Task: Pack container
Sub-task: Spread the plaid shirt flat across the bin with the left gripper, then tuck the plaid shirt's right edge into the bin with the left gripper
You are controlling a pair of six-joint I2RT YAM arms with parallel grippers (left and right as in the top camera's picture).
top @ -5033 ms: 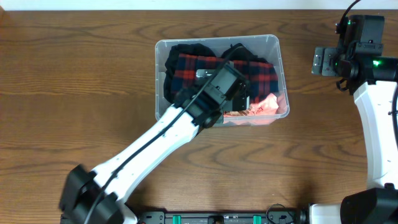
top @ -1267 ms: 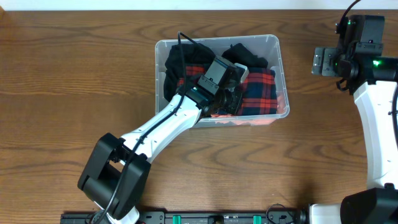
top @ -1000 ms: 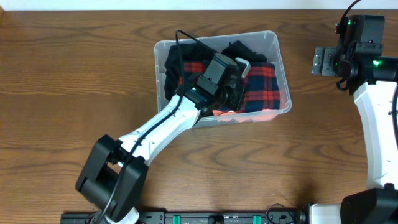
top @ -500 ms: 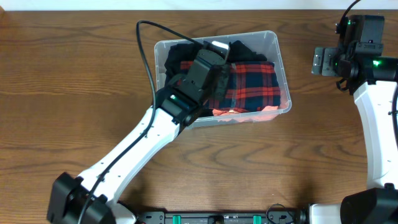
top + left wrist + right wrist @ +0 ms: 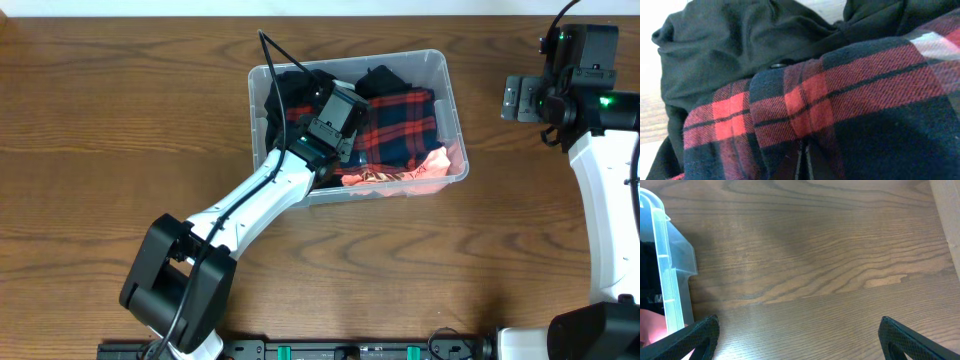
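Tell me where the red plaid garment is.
In the overhead view, the plaid garment lies in the right half of the container, between black clothing on the left and a pink cloth at the near edge.

Clothes (image 5: pixel 405 125) lie in the container (image 5: pixel 400 188) (left gripper (image 5: pixel 803 162) seemingly pressed into them).
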